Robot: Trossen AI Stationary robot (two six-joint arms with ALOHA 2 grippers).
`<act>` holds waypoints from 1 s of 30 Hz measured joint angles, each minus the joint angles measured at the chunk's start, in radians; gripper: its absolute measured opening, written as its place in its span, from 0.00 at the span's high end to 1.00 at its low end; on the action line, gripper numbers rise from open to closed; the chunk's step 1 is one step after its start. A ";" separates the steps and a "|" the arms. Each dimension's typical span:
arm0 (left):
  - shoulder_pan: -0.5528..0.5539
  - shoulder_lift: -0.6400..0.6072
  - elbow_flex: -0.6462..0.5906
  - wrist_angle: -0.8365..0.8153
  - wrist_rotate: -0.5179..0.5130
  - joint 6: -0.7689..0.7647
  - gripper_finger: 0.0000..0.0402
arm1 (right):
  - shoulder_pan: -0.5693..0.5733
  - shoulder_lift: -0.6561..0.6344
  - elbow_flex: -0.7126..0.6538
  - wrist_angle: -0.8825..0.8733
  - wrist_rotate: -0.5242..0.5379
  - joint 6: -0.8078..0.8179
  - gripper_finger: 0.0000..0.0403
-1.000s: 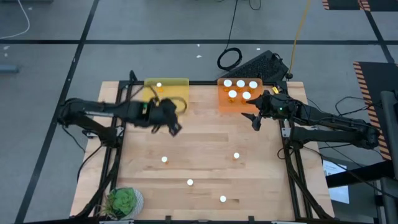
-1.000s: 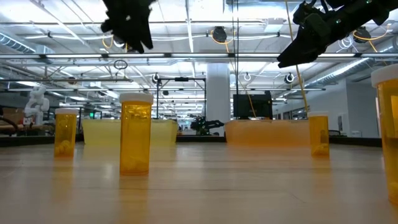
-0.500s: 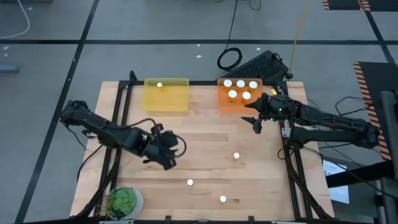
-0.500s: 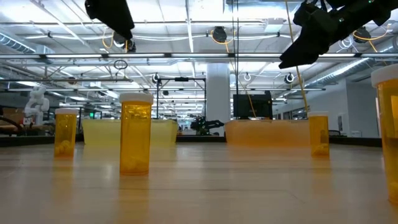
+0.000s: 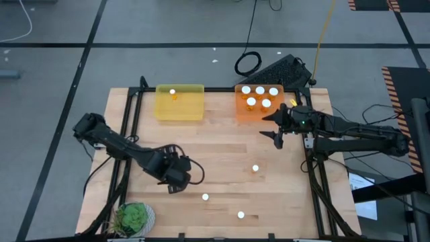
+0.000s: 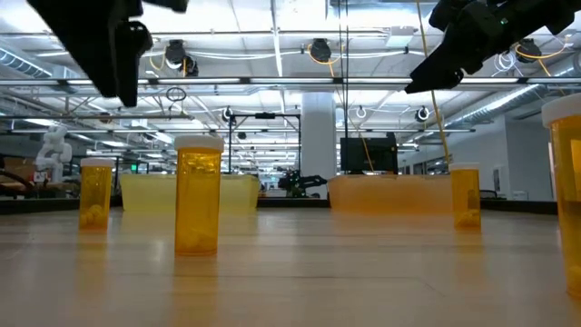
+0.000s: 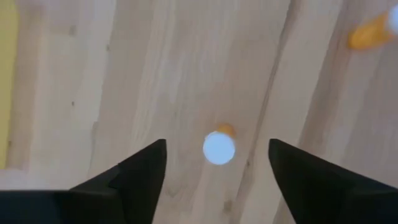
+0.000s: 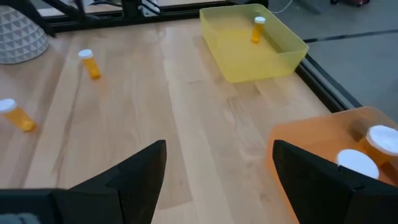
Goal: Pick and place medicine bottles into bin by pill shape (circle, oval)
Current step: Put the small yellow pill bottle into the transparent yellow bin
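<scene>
Bottle (image 7: 219, 148) sits below left gripper's (image 7: 214, 163) spread jaws.

The left dark six-joint arm reaches in from the bench's left edge, elbow bent, its forearm running diagonally toward the middle. Its two-finger claw (image 5: 176, 180) points straight down, and in the left wrist view the two dark fingers (image 7: 134, 177) stand spread wide with a bottle in view between them. The right dark arm stretches in from the right edge, lying nearly level, its claw (image 5: 275, 128) hanging high with fingers (image 8: 130, 177) parted, gripping nothing.
</scene>
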 joint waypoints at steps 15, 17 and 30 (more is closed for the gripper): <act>0.100 0.146 0.000 -0.026 0.148 0.124 0.31 | 0.016 0.000 0.000 -0.017 0.001 -0.016 0.29; 0.101 0.154 0.000 -0.023 0.157 0.120 0.32 | 0.016 0.000 0.000 -0.017 0.001 -0.016 0.29; 0.087 0.157 -0.032 0.033 0.171 0.091 0.39 | 0.016 0.000 0.000 -0.016 0.000 -0.019 0.29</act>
